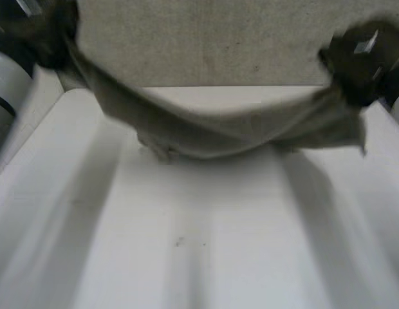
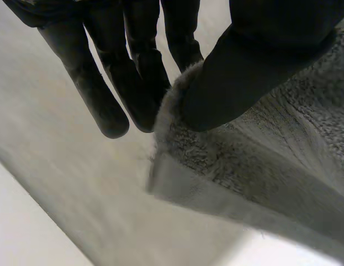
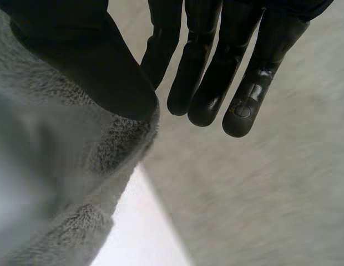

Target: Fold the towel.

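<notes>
The grey towel (image 1: 206, 132) hangs stretched between my two hands above the far part of the white table (image 1: 199, 257), and its middle sags to just over the tabletop. My left hand (image 1: 48, 35) is raised at the towel's left end. In the left wrist view its thumb (image 2: 244, 72) pinches the fluffy towel edge (image 2: 261, 166) against the straight fingers (image 2: 105, 105). My right hand (image 1: 360, 61) holds the right end at about the same height. In the right wrist view its thumb (image 3: 89, 61) clamps a towel corner (image 3: 50, 166) beside the straight fingers (image 3: 238, 100).
The table's far edge (image 1: 251, 87) runs just behind the hanging towel, with a beige surface (image 1: 219, 38) beyond it. The near half of the tabletop is bare apart from a small dark speck (image 1: 179, 242).
</notes>
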You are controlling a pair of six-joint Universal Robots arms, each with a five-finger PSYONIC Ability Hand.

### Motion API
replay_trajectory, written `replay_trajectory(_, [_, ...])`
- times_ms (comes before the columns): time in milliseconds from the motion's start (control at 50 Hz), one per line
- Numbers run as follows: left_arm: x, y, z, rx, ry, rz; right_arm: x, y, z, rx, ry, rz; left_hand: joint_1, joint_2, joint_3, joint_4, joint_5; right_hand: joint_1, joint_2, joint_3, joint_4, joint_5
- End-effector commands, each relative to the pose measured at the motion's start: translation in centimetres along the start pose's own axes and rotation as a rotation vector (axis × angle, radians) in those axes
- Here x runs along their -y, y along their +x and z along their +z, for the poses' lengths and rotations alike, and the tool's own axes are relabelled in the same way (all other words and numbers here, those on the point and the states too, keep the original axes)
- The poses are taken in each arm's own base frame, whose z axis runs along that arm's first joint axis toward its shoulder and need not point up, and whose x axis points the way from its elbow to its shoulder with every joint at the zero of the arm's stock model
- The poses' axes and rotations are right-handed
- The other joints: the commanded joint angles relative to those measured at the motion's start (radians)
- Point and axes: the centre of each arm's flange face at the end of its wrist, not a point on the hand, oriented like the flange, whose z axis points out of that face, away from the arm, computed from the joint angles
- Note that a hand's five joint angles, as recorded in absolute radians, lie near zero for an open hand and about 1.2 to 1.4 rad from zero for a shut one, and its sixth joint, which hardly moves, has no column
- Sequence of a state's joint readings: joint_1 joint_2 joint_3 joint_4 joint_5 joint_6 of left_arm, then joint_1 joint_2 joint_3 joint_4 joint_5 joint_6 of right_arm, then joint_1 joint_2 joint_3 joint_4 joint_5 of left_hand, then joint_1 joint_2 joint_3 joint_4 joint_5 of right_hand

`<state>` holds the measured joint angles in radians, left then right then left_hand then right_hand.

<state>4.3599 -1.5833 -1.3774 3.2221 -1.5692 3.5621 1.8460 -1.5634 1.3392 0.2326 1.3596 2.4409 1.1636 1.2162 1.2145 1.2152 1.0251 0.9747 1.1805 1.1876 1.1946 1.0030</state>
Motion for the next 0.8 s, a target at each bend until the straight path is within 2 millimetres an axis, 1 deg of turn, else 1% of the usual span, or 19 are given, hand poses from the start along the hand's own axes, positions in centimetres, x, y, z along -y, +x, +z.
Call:
replay_trajectory(20, [6.4, -3.0, -0.6, 0.073, 0.164, -0.08, 5.3, 4.4, -2.1, -0.04, 0.055, 0.0, 0.233, 0.18, 0.182, 0.181, 0.197, 0.422, 0.216, 0.209, 0.202, 0.219])
replay_trajectory(140, [2.4, -1.4, 0.3, 0.004, -0.025, -0.078, 2.1, 3.5, 0.1, 0.059, -0.077, -0.011, 0.233, 0.18, 0.182, 0.181, 0.197, 0.422, 0.216, 0.209, 0.202, 0.219])
replay_trajectory(180, [-2.0, 0.5, 1.0, -0.068, -0.207, -0.077, -0.5, 1.8, 2.0, 0.136, -0.157, -0.036, 0.233, 0.18, 0.182, 0.181, 0.197, 0.422, 0.216, 0.209, 0.202, 0.219])
replay_trajectory(200, [-2.0, 0.5, 1.0, -0.069, -0.208, -0.077, -0.5, 1.8, 2.0, 0.137, -0.157, -0.036, 0.233, 0.18, 0.182, 0.181, 0.197, 0.422, 0.216, 0.209, 0.202, 0.219])
replay_trajectory(240, [-6.5, 2.5, 1.5, -0.131, -0.367, -0.078, -2.3, 0.3, 3.5, 0.192, -0.197, -0.051, 0.233, 0.18, 0.182, 0.181, 0.197, 0.422, 0.216, 0.209, 0.202, 0.219])
replay_trajectory(300, [-8.4, 3.3, 2.1, -0.149, -0.416, -0.076, -3.2, -0.6, 4.4, 0.216, -0.212, -0.052, 0.233, 0.18, 0.182, 0.181, 0.197, 0.422, 0.216, 0.209, 0.202, 0.219])
replay_trajectory(340, [-11.0, 4.4, 3.6, -0.165, -0.457, -0.073, -4.7, -1.5, 6.9, 0.199, -0.213, -0.06, 0.233, 0.18, 0.182, 0.181, 0.197, 0.422, 0.216, 0.209, 0.202, 0.219])
replay_trajectory(380, [-11.6, 4.7, 4.6, -0.167, -0.45, -0.071, -5.0, -1.8, 8.2, 0.161, -0.189, -0.072, 0.233, 0.18, 0.182, 0.181, 0.197, 0.422, 0.216, 0.209, 0.202, 0.219])
replay_trajectory(460, [-10.6, 4.2, 7.6, -0.125, -0.346, -0.064, -4.0, -1.5, 11.0, 0.016, -0.074, -0.112, 0.233, 0.18, 0.182, 0.181, 0.197, 0.422, 0.216, 0.209, 0.202, 0.219])
replay_trajectory(500, [-6.4, 2.1, 10.8, -0.015, -0.129, -0.07, -1.1, 0.5, 13.2, -0.222, 0.104, -0.134, 0.233, 0.18, 0.182, 0.181, 0.197, 0.422, 0.216, 0.209, 0.202, 0.219])
replay_trajectory(520, [-6.3, 2.1, 10.8, -0.014, -0.127, -0.071, -1.1, 0.5, 13.2, -0.223, 0.105, -0.134, 0.233, 0.18, 0.182, 0.181, 0.197, 0.422, 0.216, 0.209, 0.202, 0.219])
replay_trajectory(560, [-1.0, -0.7, 12.5, 0.146, 0.11, -0.099, 3.0, 3.3, 13.3, -0.45, 0.314, -0.116, 0.233, 0.18, 0.182, 0.181, 0.197, 0.422, 0.216, 0.209, 0.202, 0.219])
replay_trajectory(580, [-1.0, -0.7, 12.5, 0.147, 0.111, -0.1, 3.0, 3.3, 13.3, -0.451, 0.315, -0.116, 0.233, 0.18, 0.182, 0.181, 0.197, 0.422, 0.216, 0.209, 0.202, 0.219])
replay_trajectory(620, [4.0, -3.3, 12.2, 0.29, 0.319, -0.145, 6.2, 5.4, 11.6, -0.571, 0.468, -0.094, 0.233, 0.18, 0.182, 0.181, 0.197, 0.422, 0.216, 0.209, 0.202, 0.219])
replay_trajectory(640, [4.0, -3.3, 12.2, 0.29, 0.32, -0.146, 6.3, 5.4, 11.6, -0.572, 0.469, -0.094, 0.233, 0.18, 0.182, 0.181, 0.197, 0.422, 0.216, 0.209, 0.202, 0.219])
replay_trajectory(660, [5.5, -4.1, 11.8, 0.33, 0.391, -0.158, 6.9, 5.8, 10.8, -0.58, 0.492, -0.086, 0.233, 0.18, 0.182, 0.181, 0.197, 0.422, 0.216, 0.209, 0.202, 0.219])
replay_trajectory(740, [5.7, -4.0, 11.0, 0.338, 0.426, -0.162, 6.9, 5.4, 9.7, -0.539, 0.493, -0.062, 0.233, 0.18, 0.182, 0.181, 0.197, 0.422, 0.216, 0.209, 0.202, 0.219])
replay_trajectory(780, [3.3, -2.8, 10.4, 0.299, 0.352, -0.151, 5.2, 3.4, 9.7, -0.428, 0.443, -0.054, 0.233, 0.18, 0.182, 0.181, 0.197, 0.422, 0.216, 0.209, 0.202, 0.219])
replay_trajectory(800, [3.3, -2.8, 10.4, 0.299, 0.351, -0.151, 5.2, 3.4, 9.7, -0.427, 0.442, -0.053, 0.233, 0.18, 0.182, 0.181, 0.197, 0.422, 0.216, 0.209, 0.202, 0.219])
